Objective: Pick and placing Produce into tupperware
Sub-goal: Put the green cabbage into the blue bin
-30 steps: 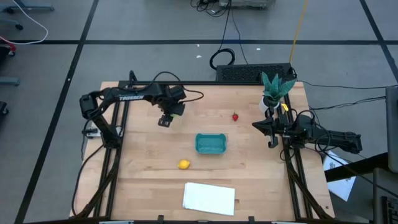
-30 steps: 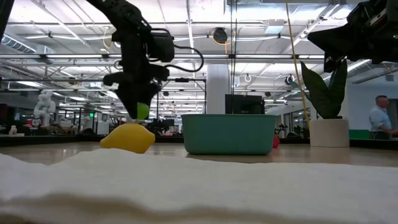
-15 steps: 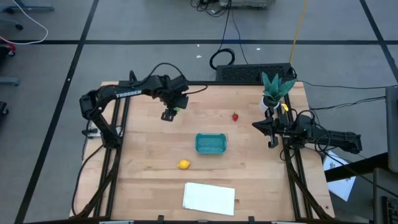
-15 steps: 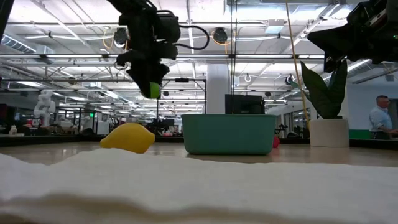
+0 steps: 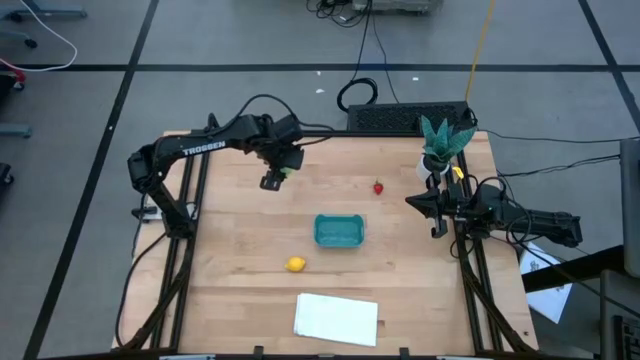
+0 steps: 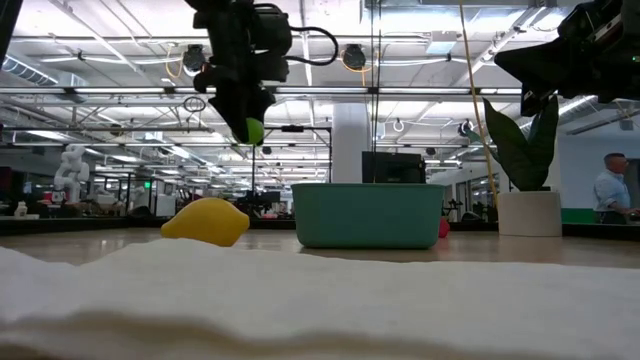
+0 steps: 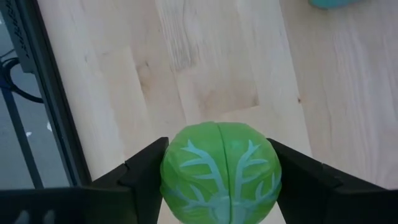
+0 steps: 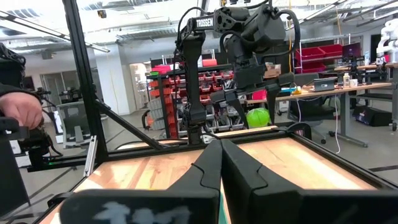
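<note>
A light-green ball [image 7: 221, 171] with pale leaf veins sits between the fingers of my left gripper [image 5: 275, 179], high above the table's far left part. It also shows in the low view, where the ball [image 6: 254, 131] sticks out below the fingers. The teal tupperware [image 5: 339, 231] stands near the table's middle. A yellow lemon piece [image 5: 295, 264] lies near its front left, and a red strawberry piece [image 5: 378, 186] lies beyond it. My right gripper [image 8: 219, 163] waits shut at the table's right edge. My left gripper pinches the green ball between its two fingers, one on each opposite side [image 7: 166, 174]. The fingers come from above and point steeply down. The ball is lifted clear of the table, and its lower half [image 6: 255, 136] shows below the fingertips.
A flat white sheet [image 5: 336, 318] lies at the near edge. A teal-leaved potted plant [image 5: 440, 145] stands at the far right corner. Bare wood [image 5: 240, 230] lies between the left gripper and the tub. A person [image 6: 608, 195] stands in the room beyond.
My left gripper has risen with the green ball and gone slightly toward the far edge. The ball stays between the fingers, higher above the table than before. The right arm has kept still.
</note>
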Controlling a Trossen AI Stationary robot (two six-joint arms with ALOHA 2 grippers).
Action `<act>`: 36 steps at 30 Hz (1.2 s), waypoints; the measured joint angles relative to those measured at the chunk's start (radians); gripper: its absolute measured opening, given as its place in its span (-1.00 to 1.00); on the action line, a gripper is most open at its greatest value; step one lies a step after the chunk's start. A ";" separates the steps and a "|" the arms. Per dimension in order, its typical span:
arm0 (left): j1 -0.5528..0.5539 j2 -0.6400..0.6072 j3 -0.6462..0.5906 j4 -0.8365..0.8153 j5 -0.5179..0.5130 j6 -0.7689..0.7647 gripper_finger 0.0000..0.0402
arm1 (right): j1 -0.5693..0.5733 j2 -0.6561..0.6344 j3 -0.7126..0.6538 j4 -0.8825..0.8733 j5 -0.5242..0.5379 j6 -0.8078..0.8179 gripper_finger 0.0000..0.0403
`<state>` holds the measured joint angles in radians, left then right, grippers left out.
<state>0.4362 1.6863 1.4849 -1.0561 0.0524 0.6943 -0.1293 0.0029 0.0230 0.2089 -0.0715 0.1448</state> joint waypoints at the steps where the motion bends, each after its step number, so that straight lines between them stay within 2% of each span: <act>1: 0.000 0.000 0.000 -0.005 0.000 0.000 0.21 | 0.000 0.000 0.000 0.000 0.000 0.000 -1.00; 9: 0.001 0.000 0.000 -0.020 -0.051 0.001 0.21 | 0.000 0.000 0.000 0.000 0.000 0.000 -1.00; 18: 0.001 -0.025 0.000 -0.014 -0.052 0.001 0.21 | 0.000 0.000 0.000 0.000 0.000 0.000 -1.00; 31: 0.008 -0.177 0.000 0.005 0.036 -0.098 0.21 | 0.000 0.000 0.000 0.003 0.000 0.000 -1.00; 36: 0.008 -0.213 0.000 -0.002 0.120 -0.146 0.21 | 0.000 0.000 0.000 0.003 0.000 0.000 -1.00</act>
<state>0.4446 1.4734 1.4849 -1.0586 0.1726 0.5484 -0.1293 0.0029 0.0228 0.2119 -0.0715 0.1452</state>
